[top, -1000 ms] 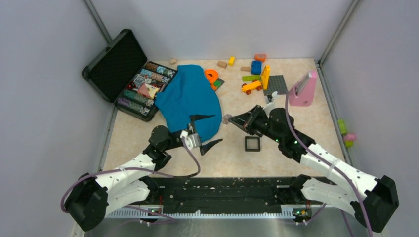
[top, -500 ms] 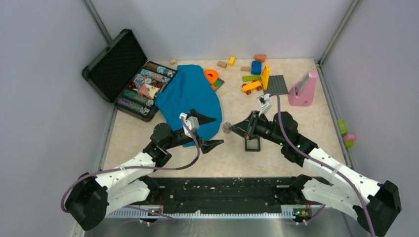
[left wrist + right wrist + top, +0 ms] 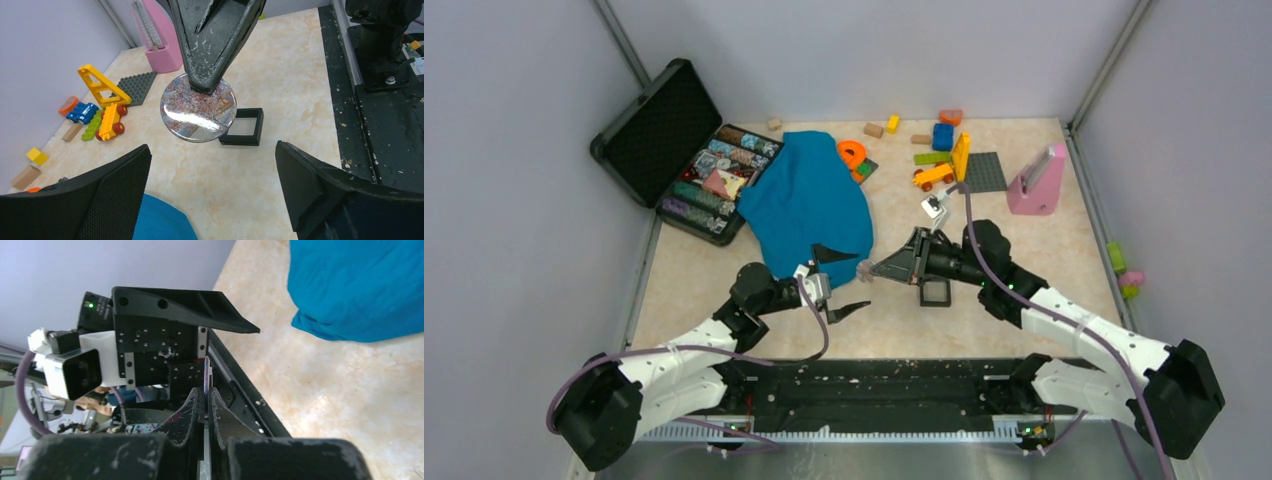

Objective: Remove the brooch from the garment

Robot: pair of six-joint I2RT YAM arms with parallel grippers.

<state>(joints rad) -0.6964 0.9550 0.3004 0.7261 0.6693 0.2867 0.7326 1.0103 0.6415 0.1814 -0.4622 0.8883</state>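
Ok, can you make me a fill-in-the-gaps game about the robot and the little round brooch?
1. The right pincer is ____ on the brooch.
2. The left pincer is wide ____ and holds nothing.
3. The garment is ____ in colour.
4. The black frame is shaped like a ____.

Missing words: shut, open, blue, square.

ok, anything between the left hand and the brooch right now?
Nothing visible. The brooch is pinched in the right hand, in clear air directly ahead of the open left hand.
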